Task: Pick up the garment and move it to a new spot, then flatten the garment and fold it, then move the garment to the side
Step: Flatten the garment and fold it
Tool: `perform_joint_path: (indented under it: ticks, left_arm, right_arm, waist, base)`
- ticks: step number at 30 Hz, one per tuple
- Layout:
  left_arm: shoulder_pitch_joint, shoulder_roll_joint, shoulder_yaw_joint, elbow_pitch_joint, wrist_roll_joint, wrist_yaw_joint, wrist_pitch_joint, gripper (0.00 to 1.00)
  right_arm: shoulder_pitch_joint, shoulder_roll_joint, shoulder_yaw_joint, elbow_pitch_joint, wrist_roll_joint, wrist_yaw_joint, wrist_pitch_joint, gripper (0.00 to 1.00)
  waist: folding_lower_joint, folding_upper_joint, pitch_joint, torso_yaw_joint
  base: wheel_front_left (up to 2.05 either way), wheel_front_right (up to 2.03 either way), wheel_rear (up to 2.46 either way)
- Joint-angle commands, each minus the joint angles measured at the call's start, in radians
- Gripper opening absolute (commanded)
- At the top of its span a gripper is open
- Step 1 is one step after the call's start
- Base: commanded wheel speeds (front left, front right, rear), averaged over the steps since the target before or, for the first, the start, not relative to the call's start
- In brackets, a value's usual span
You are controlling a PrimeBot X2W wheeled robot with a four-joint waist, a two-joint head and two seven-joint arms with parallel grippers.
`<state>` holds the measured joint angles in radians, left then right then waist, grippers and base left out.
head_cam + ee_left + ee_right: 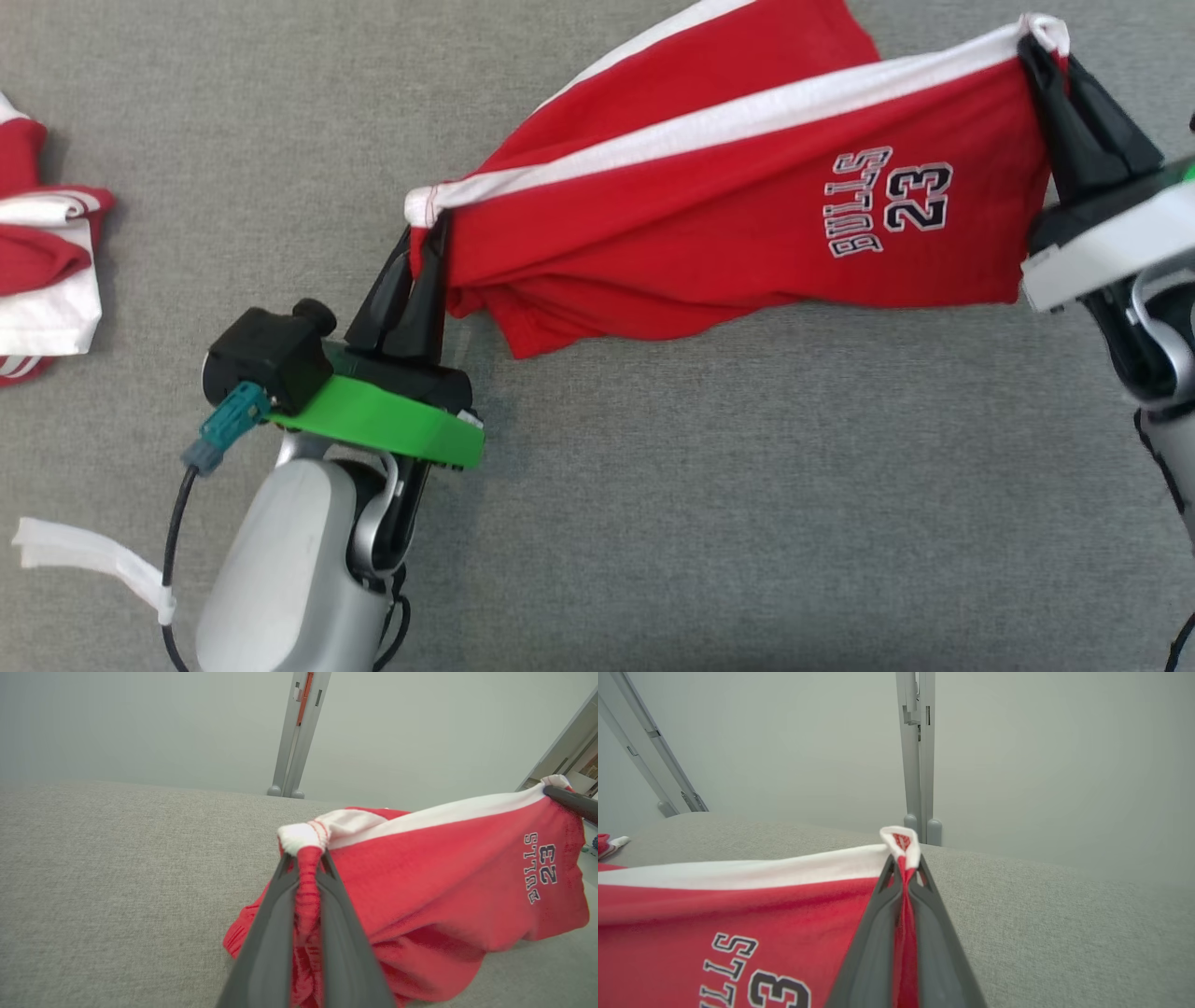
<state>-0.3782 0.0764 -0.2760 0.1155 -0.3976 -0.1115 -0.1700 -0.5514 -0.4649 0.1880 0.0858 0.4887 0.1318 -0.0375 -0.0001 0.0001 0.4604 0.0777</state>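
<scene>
The garment (747,196) is a pair of red shorts with a white stripe and "BULLS 23" printed on it, stretched between both grippers above the grey cloth surface. My left gripper (425,238) is shut on its left corner, the white-edged cloth (303,840) bunched between the fingers (275,933). At the upper right, my right gripper (1046,47) is shut on the other corner, where the white hem (901,842) pokes past the fingers (878,933). The lower part of the garment (420,952) sags onto the surface.
Another red and white garment (42,271) lies crumpled at the left edge of the grey surface (709,504). A white strip (84,555) lies near my left forearm. Grey upright posts (917,751) stand past the surface's far edge.
</scene>
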Motion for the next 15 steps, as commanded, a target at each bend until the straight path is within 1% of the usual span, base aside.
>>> perform_joint_path:
  ticks: [1,7,13,14,15]
  left_arm:
    - [-0.036,0.001,0.003,0.016,-0.006,-0.001,-0.009,0.0]
    - [-0.135,-0.011,-0.039,0.088,-0.025,-0.009,-0.02,0.0]
    - [-0.203,-0.016,-0.077,0.154,-0.048,-0.012,-0.034,0.0]
    - [-0.211,-0.017,-0.084,0.164,-0.059,-0.013,-0.038,0.29]
    - [-0.217,-0.018,-0.089,0.17,-0.064,-0.014,-0.043,0.85]
  right_arm:
    - [-0.054,-0.012,0.015,0.037,0.012,-0.002,0.004,0.0]
    - [-0.267,-0.038,0.133,0.245,0.036,-0.002,-0.021,0.0]
    - [-0.405,-0.03,0.208,0.437,0.045,-0.002,-0.075,0.0]
    - [-0.42,-0.022,0.219,0.467,0.051,-0.002,-0.085,0.0]
    - [-0.432,-0.019,0.228,0.493,0.052,-0.002,-0.09,0.0]
  waist:
    - [0.0001,-0.0001,0.098,0.087]
    - [0.0001,-0.0001,0.13,0.139]
    - [0.0001,-0.0001,0.136,0.159]
    - [0.0001,-0.0001,0.135,0.159]
    - [0.0001,-0.0001,0.134,0.158]
  base:
    - [0.0,0.0,0.0]
    - [0.0,0.0,0.0]
    - [0.0,0.0,0.0]
    - [0.0,0.0,0.0]
    - [0.0,0.0,0.0]
